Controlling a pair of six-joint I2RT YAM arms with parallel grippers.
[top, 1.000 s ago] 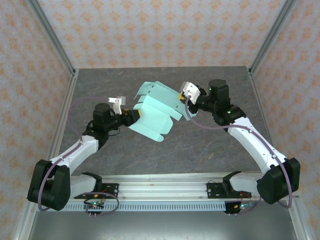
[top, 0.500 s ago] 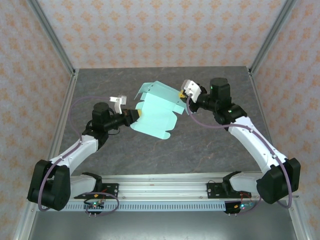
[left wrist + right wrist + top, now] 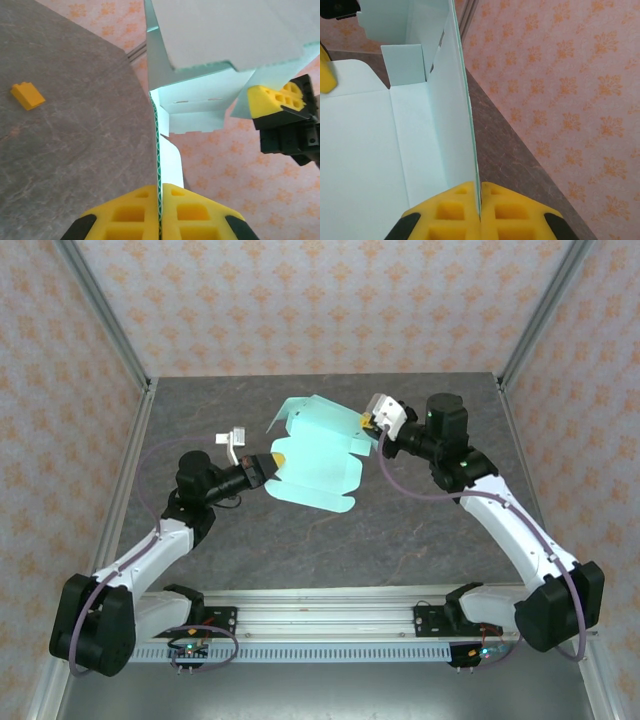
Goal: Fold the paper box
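i hold the paper box point(image 3: 318, 468) above the bench point(image 3: 420, 535), left hand point(image 3: 275, 459) pinching its near edge, right hand point(image 3: 367, 423) pinching a raised wall. some walls stand up; the flaps hang loose, so most folding looks undone.

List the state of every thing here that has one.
paper box, partly folded, held up by both grippers.
left gripper, shut on the box's edge.
right gripper, shut on a box panel.
yellow block, lying loose on the table.
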